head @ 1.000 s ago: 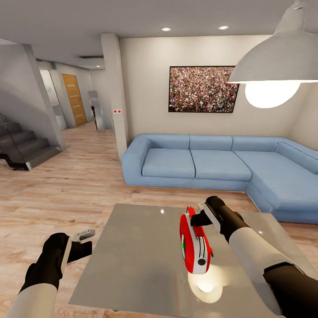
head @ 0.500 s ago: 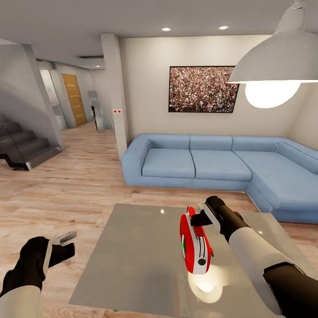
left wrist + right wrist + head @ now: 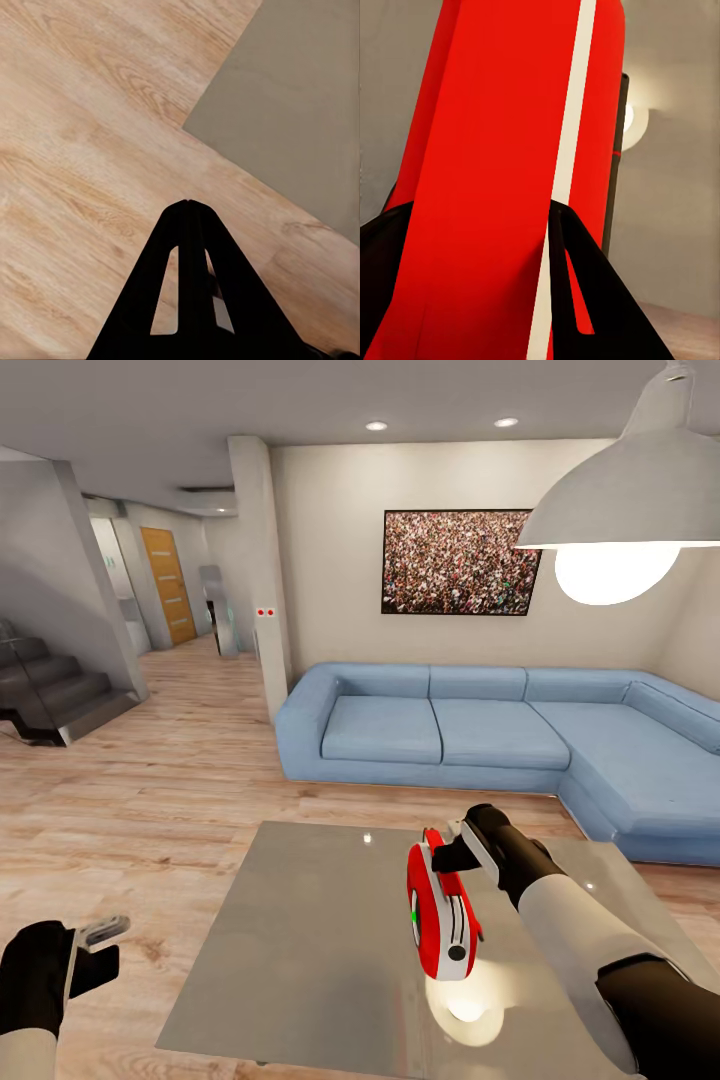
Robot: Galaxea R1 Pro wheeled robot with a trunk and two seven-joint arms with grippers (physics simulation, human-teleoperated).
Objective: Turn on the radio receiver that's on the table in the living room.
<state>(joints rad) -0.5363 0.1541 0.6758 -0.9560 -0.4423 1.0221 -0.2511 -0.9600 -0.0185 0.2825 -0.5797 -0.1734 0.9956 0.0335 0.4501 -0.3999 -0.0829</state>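
The red radio receiver (image 3: 440, 922), with white trim and a small green light on its side, is held on end over the grey table (image 3: 300, 950). My right gripper (image 3: 447, 854) is shut on its upper end. In the right wrist view the red body and white band (image 3: 510, 150) sit between the two dark fingers (image 3: 585, 300). My left gripper (image 3: 98, 938) is low at the left, over the wood floor and clear of the table. Its fingers (image 3: 187, 225) meet at the tips with nothing in them. A corner of the table (image 3: 300, 90) lies beyond them.
The blue L-shaped sofa (image 3: 470, 730) stands behind the table under the crowd picture (image 3: 458, 562). A white pendant lamp (image 3: 630, 490) hangs at the upper right, and its glow reflects on the tabletop. Stairs (image 3: 50, 700) and a hallway with a wooden door (image 3: 168, 585) are to the left.
My left arm has drawn back and down toward the lower left, away from the table edge. The right gripper and the radio have stayed still.
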